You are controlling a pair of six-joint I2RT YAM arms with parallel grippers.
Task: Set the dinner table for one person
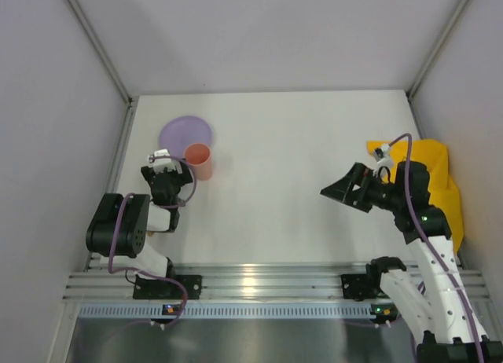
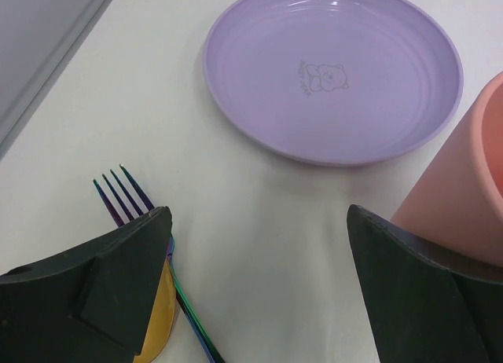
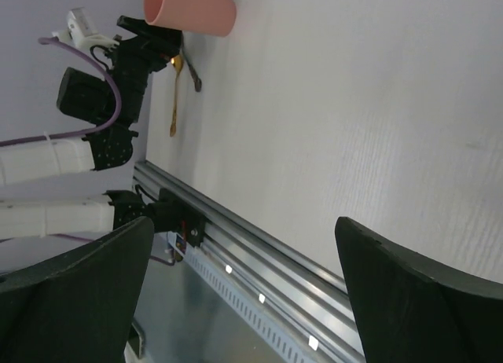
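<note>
The white dinner table (image 1: 291,182) holds a purple plate (image 1: 186,133) at the far left, with a pink cup (image 1: 199,160) upright just beside it. My left gripper (image 1: 167,170) is open and empty, low over the table in front of the plate (image 2: 330,68); the gripper (image 2: 259,221) has the cup (image 2: 464,182) by its right finger. An iridescent fork (image 2: 118,194) and a gold spoon (image 2: 161,316) lie under its left finger. My right gripper (image 1: 338,188) is open and empty above the table's right half, pointing left (image 3: 244,229).
A yellow cloth mat (image 1: 436,182) lies crumpled at the right edge, under the right arm. The ribbed aluminium rail (image 1: 259,280) runs along the near edge. Grey walls close off the left, back and right sides.
</note>
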